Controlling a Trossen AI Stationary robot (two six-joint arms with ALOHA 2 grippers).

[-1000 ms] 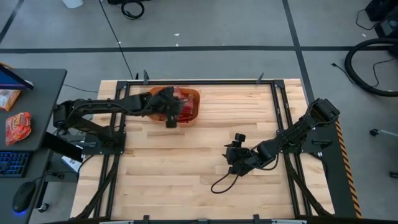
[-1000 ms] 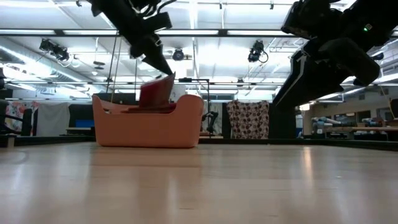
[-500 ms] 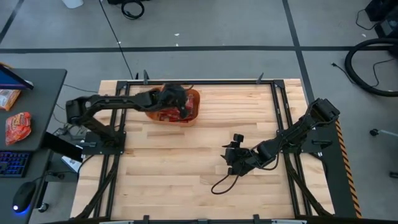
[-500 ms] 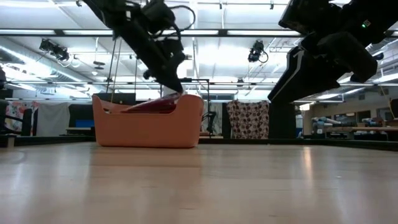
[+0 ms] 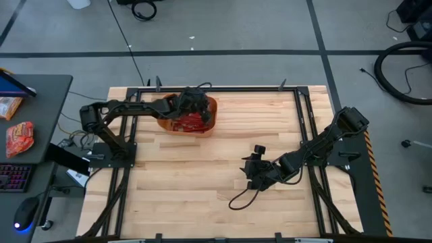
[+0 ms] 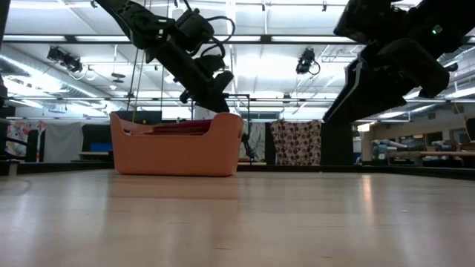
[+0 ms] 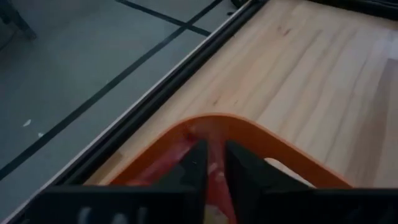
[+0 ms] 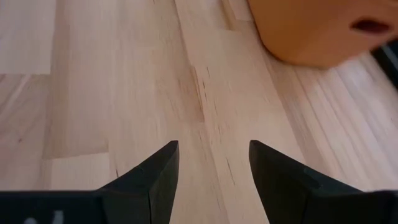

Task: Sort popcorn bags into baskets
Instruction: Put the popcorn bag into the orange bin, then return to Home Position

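The orange tub (image 5: 211, 121) stands near the table's far edge, left of the middle, and it also shows in the low view (image 6: 178, 152). Several red popcorn packets (image 5: 183, 124) lie flat inside it, and their tops show just above the rim (image 6: 178, 127). My left gripper (image 5: 198, 104) hovers over the tub's right end, just above the rim (image 6: 220, 104). Its fingers stand a narrow gap apart (image 7: 214, 168), with red wrapping (image 7: 171, 158) below them. My right gripper (image 5: 251, 172) waits open low over the bare wood (image 8: 213, 168) right of the middle.
Black frame rails run along the table's left, right and far edges. A dark cable loop (image 5: 239, 196) hangs over the wood by my right gripper. A side desk to the left carries orange-red packets (image 5: 19, 137) and a keyboard. Bare wood fills the table's near half.
My left gripper carried a red packet, held upright above the tub, down into it. The packet tipped over and now lies flat with the others. The gripper then moved toward the table's far edge and sank a little, to above the tub's rim.
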